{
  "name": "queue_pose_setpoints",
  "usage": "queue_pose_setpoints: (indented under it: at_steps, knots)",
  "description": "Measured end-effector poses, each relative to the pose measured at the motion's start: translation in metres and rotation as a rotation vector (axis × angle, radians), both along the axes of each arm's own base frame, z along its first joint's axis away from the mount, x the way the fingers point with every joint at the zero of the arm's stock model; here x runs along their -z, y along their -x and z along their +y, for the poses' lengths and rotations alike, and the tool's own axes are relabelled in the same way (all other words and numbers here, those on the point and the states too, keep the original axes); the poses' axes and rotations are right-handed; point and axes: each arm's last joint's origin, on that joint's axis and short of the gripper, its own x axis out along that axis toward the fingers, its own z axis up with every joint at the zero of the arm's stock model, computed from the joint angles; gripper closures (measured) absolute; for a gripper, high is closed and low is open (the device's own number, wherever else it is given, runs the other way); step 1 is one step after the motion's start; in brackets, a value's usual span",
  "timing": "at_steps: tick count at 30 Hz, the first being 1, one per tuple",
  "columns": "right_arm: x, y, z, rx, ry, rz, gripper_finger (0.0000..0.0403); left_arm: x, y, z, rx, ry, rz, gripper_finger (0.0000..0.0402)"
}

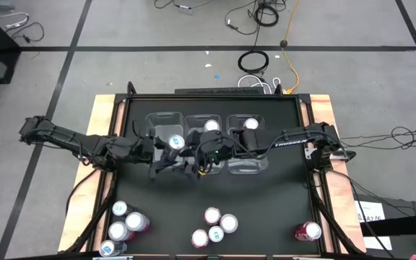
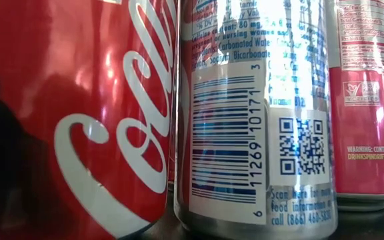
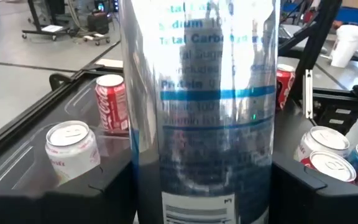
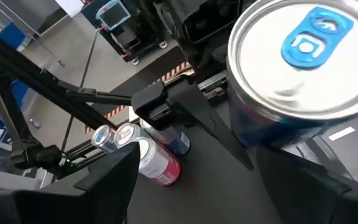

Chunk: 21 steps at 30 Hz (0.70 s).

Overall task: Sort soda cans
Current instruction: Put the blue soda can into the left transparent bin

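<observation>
At the left fingers: the left gripper [image 1: 170, 153] has its fingers [image 3: 107, 193] closed against the sides of a teal-blue can [image 4: 303, 62], which stands upright between them.
At the right fingers: the right gripper [image 4: 219, 168] stands spread wide just beside that same can. A gap shows on one side, so it does not look like a grip.
Where the held can is: within the outline of the left bin [image 1: 154, 119] at the table's middle. Whether it is lifted or already resting inside, I cannot tell.
Middle bin [image 1: 197, 119]: one pink-and-white can [image 1: 211, 126] already in.
Right bin [image 1: 262, 165]: one red can [image 1: 251, 123] already in.
Front-left cluster [image 1: 125, 225]: four cans waiting, close together, well apart from the bins.
Front-middle cluster [image 1: 215, 227]: four more, unsorted; the low view is filled by cans standing close to the camera.
Front-right: a lone dark red can [image 1: 309, 231], untouched.
Done so far: it looks like one colour per bin, with the first can of each either placed or about to be.
Left to do: judging by the nine cans on the open table, most of the sort is ahead.
</observation>
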Motion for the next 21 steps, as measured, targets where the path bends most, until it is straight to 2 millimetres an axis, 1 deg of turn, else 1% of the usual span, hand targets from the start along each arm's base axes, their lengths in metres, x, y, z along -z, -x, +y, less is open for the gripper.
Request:
queue_pose_setpoints:
  at_steps: [17,21]
  knots:
    - [0.0048,0.0034,-0.0005,0.017,0.002,0.064,0.009,0.0002,0.0001,-0.0002,0.001,-0.001,0.002,0.0134]
    - [0.0057,0.0035,-0.003,0.024,0.003,0.074,0.009,0.0002,0.0001,0.0,-0.005,-0.002,0.002,0.014]
